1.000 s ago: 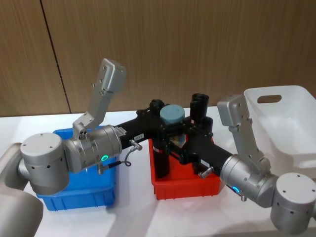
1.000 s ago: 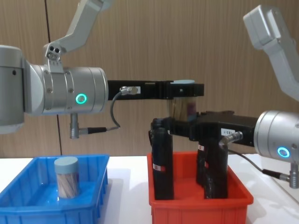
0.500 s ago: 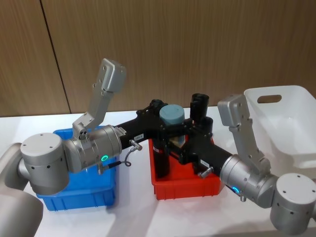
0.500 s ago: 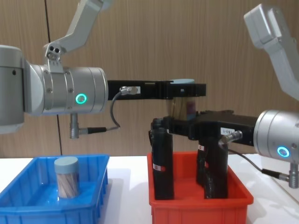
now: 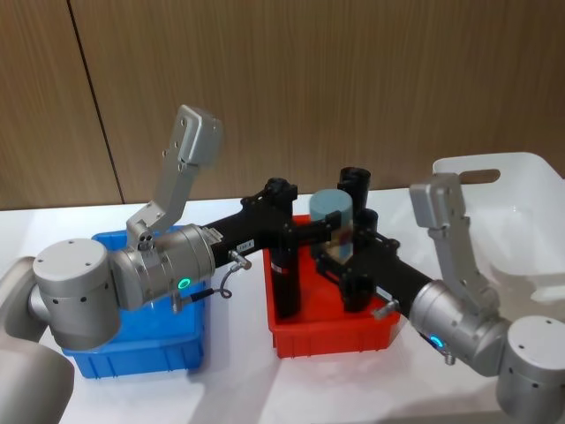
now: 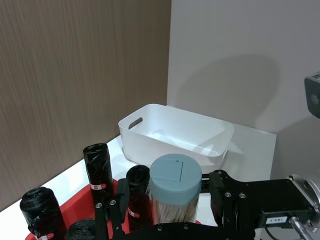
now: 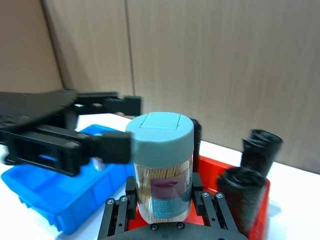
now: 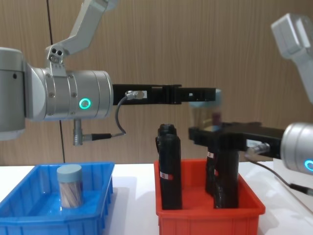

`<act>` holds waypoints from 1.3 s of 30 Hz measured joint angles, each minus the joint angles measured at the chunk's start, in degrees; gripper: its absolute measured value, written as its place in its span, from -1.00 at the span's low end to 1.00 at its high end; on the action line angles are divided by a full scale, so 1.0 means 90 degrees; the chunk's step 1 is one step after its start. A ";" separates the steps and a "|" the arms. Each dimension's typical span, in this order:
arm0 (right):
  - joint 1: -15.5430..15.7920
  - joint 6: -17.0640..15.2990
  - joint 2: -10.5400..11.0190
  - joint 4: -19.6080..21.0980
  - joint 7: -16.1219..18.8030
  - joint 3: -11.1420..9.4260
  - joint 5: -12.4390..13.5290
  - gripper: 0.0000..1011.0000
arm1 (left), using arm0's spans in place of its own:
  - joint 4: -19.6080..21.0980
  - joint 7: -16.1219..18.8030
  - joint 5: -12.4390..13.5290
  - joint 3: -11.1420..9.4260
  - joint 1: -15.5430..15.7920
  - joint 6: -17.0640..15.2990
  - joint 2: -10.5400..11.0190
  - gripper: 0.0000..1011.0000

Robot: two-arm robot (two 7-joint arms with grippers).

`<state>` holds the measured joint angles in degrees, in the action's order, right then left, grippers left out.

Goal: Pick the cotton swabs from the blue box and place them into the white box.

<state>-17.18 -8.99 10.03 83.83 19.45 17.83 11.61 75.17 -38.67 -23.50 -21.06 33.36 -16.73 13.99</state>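
Fingers (image 7: 129,197) of the right gripper (image 7: 162,200) were clamped on the lower body of a tub of cotton swabs (image 7: 161,150), which stood upright, lid on top, in the air over the red bin (image 8: 205,220) and just above the tops of the black rolls (image 8: 168,166). The left gripper (image 8: 198,93) hung level with the lid at the tub's 9 o'clock in the chest view, its jaws apart; whether a finger touched the lid could not be told. In the head view the white box (image 5: 530,172) lay at the tub's 3 o'clock, and the blue box (image 8: 49,223), with a second tub (image 8: 69,186) standing in it, at 8 o'clock. The step in hand looked like the carry to the white box. Done well, it would have the left gripper stay still, open, during a level carry toward 3 o'clock, high enough to pass the rolls and the box's near wall, the right gripper opening only once the tub was low inside.
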 joint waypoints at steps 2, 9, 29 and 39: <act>0.0017 -0.0001 0.0037 -0.0030 -0.0073 -0.0043 0.0038 0.23 | 0.0000 0.0000 0.0000 0.0000 0.0000 0.0000 0.0000 0.99; 0.0044 -0.0001 0.0176 -0.0175 -0.0383 -0.0229 0.0174 0.23 | 0.0000 0.0000 0.0000 0.0000 0.0000 0.0000 0.0000 0.99; -0.0359 0.0177 0.0493 -0.1028 -0.1220 -0.0844 0.0341 0.23 | 0.0000 -0.0001 -0.0001 0.0000 0.0000 0.0000 0.0000 0.99; -0.0747 0.0231 0.0611 -0.1715 -0.1488 -0.1119 0.0320 0.23 | 0.0000 0.0000 -0.0001 0.0000 0.0000 0.0000 0.0000 0.99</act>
<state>-23.90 -6.91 15.53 68.40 6.06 7.76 14.49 75.17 -38.67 -23.51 -21.06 33.36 -16.73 13.99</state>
